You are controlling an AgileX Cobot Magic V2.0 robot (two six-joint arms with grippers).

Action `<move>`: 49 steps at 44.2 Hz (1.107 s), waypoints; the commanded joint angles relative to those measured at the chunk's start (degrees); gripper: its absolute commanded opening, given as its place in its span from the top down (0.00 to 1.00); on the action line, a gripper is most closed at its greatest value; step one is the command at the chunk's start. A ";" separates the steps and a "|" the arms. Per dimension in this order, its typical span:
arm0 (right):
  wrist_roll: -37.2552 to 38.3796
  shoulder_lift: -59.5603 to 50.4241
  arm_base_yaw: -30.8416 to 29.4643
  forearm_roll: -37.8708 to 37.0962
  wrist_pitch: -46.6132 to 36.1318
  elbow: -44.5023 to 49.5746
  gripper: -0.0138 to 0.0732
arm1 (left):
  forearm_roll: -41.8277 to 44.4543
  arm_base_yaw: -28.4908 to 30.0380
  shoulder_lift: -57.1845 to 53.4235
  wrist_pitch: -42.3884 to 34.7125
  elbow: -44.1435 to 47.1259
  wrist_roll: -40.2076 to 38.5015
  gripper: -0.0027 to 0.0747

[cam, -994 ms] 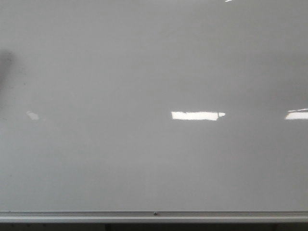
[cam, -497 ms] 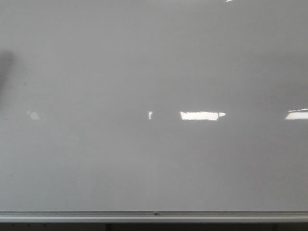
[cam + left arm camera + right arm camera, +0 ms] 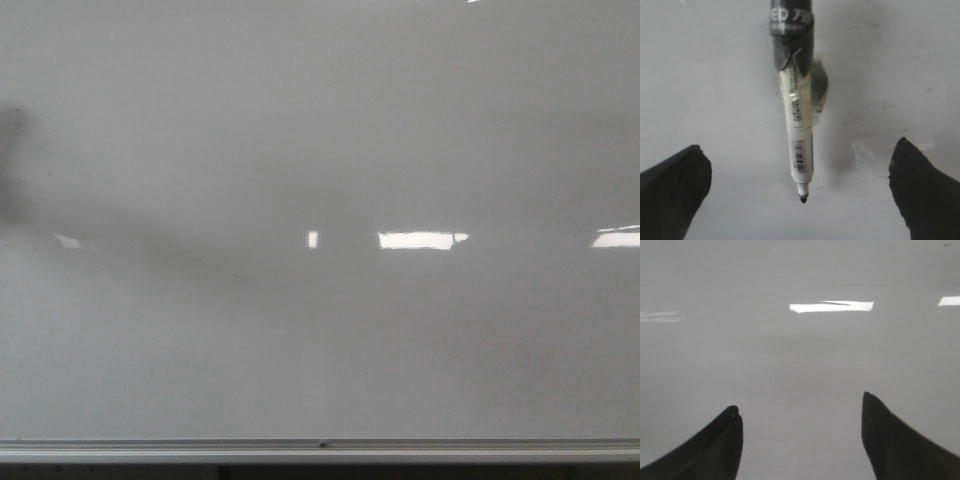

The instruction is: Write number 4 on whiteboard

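Two end effectors face the whiteboard, fingers spread wide: the left end effector grips nothing between its tips, though a white marker taped to it points its black nib toward the board; the right end effector is empty. The glossy board, silver-framed along its near edge, shows bright reflections. The marker's barcode label is unreadable.

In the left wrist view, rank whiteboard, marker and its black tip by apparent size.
1. whiteboard, fills the background.
2. marker, though it sits nearer the camera, so it looks bigger than it is.
3. black tip, smallest.
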 commanded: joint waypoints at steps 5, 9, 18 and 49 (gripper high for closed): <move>-0.27 0.85 -0.39 -0.12 -4.59 -2.02 0.24 | 0.09 0.49 5.41 -7.42 -4.46 0.12 0.07; -0.27 0.85 -0.39 -0.12 -4.59 -2.02 0.24 | 0.09 0.49 7.56 -7.85 -5.33 0.12 0.07; -0.27 0.85 -0.39 -0.12 -4.53 -2.02 0.24 | 0.09 0.49 9.47 -12.03 -5.58 0.12 0.07; -0.27 0.85 -0.39 -0.12 -4.57 -2.02 0.24 | 2.67 -1.00 5.05 -2.97 -5.82 0.12 0.99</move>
